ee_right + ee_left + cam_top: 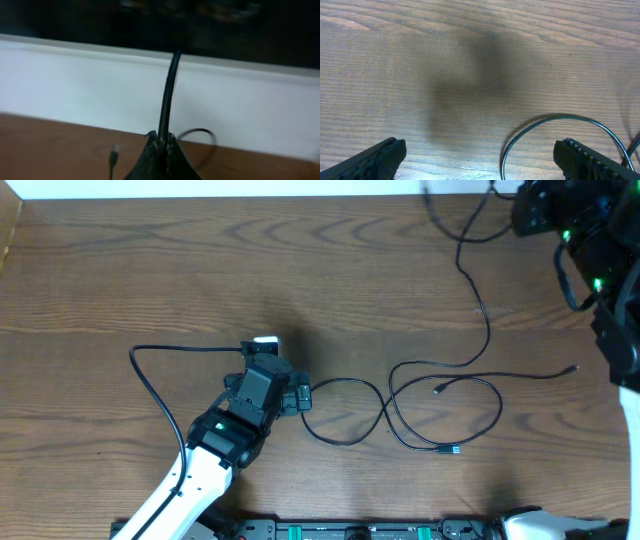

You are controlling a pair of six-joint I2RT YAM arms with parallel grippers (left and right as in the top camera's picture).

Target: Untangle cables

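No text, label, brand, number or sign can be read in any of the 3 views.
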